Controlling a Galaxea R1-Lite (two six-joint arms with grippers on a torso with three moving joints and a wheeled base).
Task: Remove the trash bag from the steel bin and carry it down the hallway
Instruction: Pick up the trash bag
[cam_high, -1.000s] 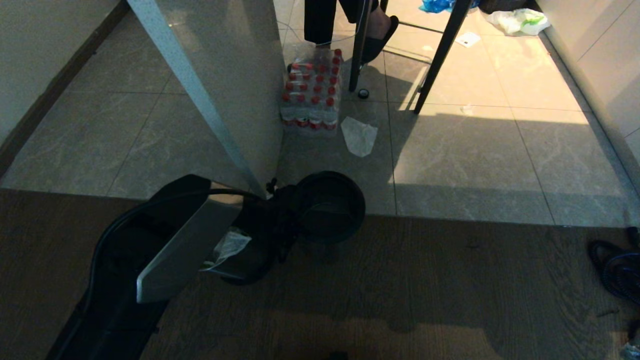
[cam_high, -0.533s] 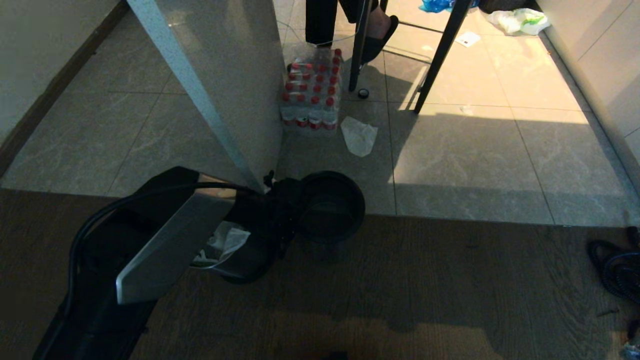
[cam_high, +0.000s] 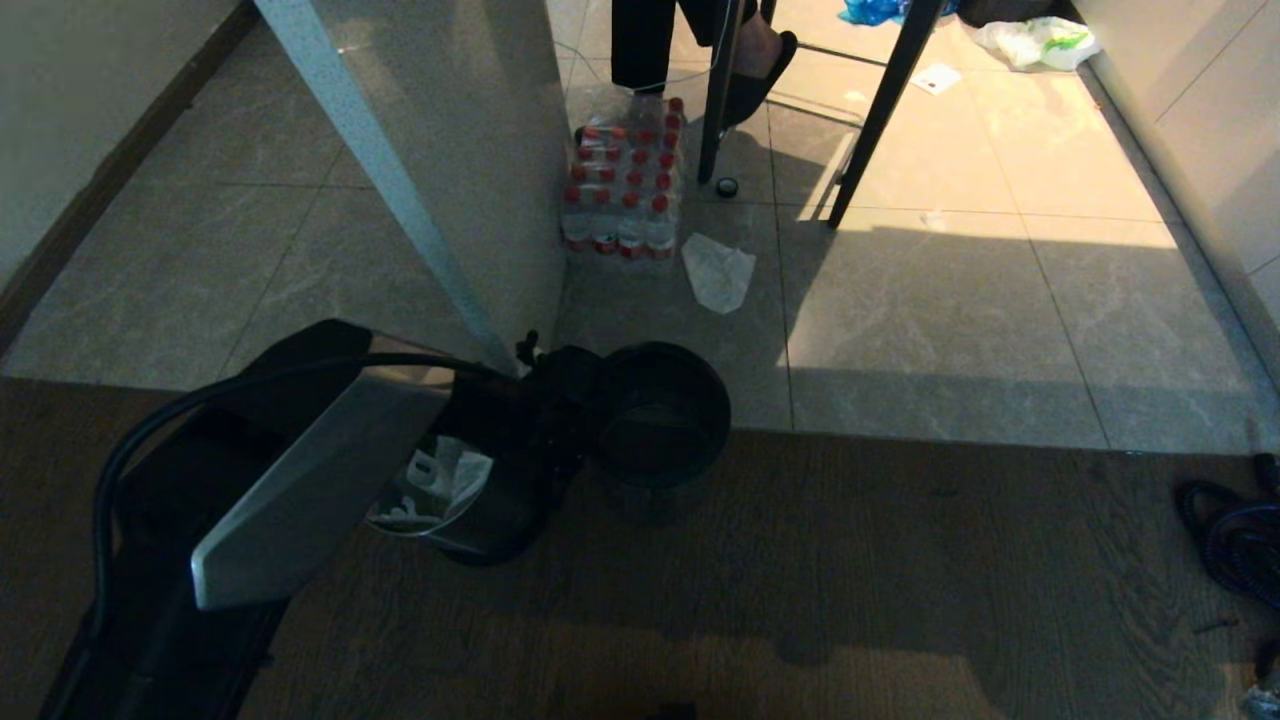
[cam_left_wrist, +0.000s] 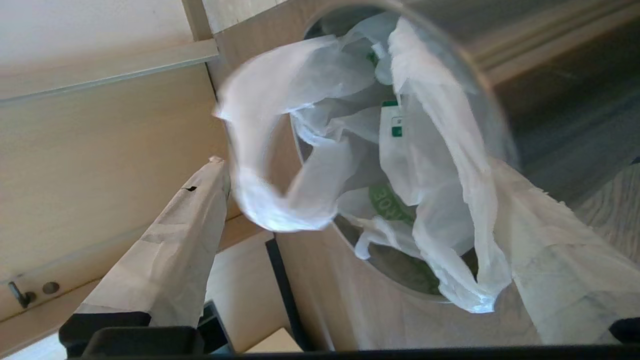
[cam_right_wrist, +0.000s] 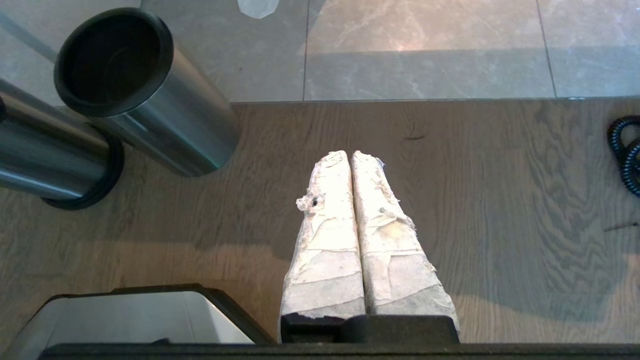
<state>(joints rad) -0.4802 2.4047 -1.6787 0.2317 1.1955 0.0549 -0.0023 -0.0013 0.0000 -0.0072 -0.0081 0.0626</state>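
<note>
**Left gripper spread wide at the mouth of the steel bin**

In the head view, the left arm (cam_high: 300, 480) is seen reaching in from the lower left over the wooden floor (cam_high: 800, 580), and its gripper is seen just to the right of the arm's silver cover. The steel bin (cam_high: 490, 520) is partly covered by the arm, and the trash bag (cam_high: 440, 480) is seen inside its mouth. A second bin with a black rim (cam_high: 660, 410) stands just beside it, at the edge of the tiled floor (cam_high: 950, 320). Farther off, a pack of red-capped bottles (cam_high: 625, 195) and a crumpled white sheet (cam_high: 718, 272) lie on the tiles.

In the left wrist view, the left gripper (cam_left_wrist: 360, 200) is shown with its taped fingers (cam_left_wrist: 175, 240) spread wide on either side of the bag. Nothing is gripped. The trash bag (cam_left_wrist: 415, 165) is still seated in the steel bin (cam_left_wrist: 475, 60), with one loop handle (cam_left_wrist: 260, 165) standing up out of the rim.

In the right wrist view, the right gripper (cam_right_wrist: 352, 160) is held over the wooden floor, well apart from both bins, with its taped fingers (cam_right_wrist: 330, 225) pressed together and nothing between them.
</note>
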